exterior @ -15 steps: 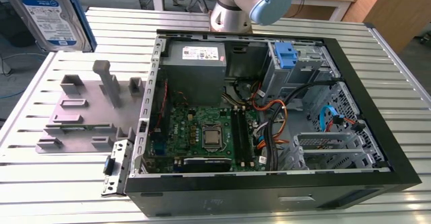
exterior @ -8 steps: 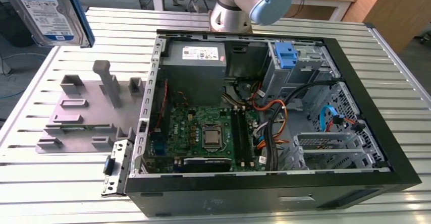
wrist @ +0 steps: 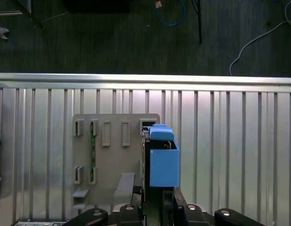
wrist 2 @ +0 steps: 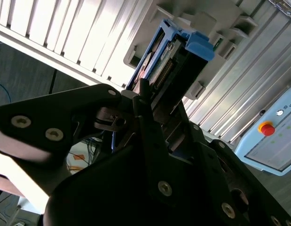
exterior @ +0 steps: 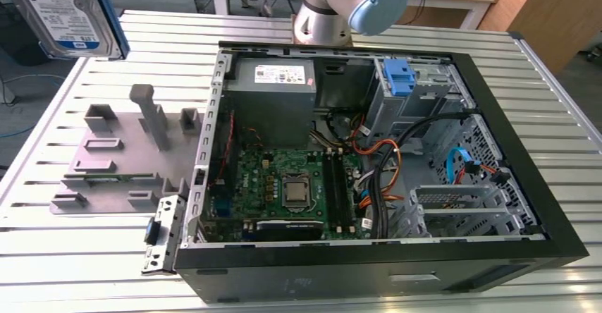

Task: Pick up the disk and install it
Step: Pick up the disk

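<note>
**Inspector:** What is the state of the pincer?

**Assessor:** In both wrist views the gripper [wrist: 158,197] is pressed together on the disk [wrist: 163,162]. It pinches the end nearest the wrist, with a finger [wrist 2: 144,110] bearing on the side of the blue rail.

**Inspector:** Where is the disk?

**Assessor:** In the exterior view it hangs at the upper left of the frame, cut by the frame's edge, with its label towards the camera. It is apart from the grey fixture plate [exterior: 113,154], which lies lower in the frame on the slatted table [exterior: 84,264].

**Inspector:** And its long axis?

**Assessor:** It runs straight out from between the fingers, away from the wrist, with the blue tab at the far end.

**Inspector:** What is the governing relation?

**Assessor:** The open computer case [exterior: 555,207] fills the centre and right of the exterior frame. Its drive cage, marked by a blue bracket [exterior: 399,79], sits upper right of centre, well apart from the disk. I judge that the disk is picked up but not yet installed. This is the only arm in the rig.
</note>
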Tool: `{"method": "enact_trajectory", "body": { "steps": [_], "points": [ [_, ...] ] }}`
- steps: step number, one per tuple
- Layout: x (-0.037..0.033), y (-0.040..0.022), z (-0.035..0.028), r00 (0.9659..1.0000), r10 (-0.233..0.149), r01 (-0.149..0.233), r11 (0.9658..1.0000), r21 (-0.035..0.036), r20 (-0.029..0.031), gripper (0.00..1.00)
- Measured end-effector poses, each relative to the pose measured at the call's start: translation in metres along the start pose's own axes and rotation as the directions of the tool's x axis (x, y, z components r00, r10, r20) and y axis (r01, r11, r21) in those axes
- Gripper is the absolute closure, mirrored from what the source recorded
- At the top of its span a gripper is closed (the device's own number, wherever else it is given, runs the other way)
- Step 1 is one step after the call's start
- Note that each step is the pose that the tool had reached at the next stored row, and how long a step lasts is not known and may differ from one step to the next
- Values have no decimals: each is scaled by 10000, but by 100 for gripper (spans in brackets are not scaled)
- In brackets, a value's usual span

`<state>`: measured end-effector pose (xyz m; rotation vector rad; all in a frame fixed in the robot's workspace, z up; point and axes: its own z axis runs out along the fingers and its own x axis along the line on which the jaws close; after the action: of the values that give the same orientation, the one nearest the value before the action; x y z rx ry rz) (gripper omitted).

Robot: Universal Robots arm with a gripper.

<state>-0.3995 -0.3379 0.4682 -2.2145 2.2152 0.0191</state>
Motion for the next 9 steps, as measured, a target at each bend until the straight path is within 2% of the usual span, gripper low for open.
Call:
{"method": "enact_trajectory", "body": {
  "steps": [3,9],
  "points": [
    [0,0,-27,10000,0,0,10000,0,0,65],
    [0,0,-32,10000,0,0,10000,0,0,65]
  ]
}}
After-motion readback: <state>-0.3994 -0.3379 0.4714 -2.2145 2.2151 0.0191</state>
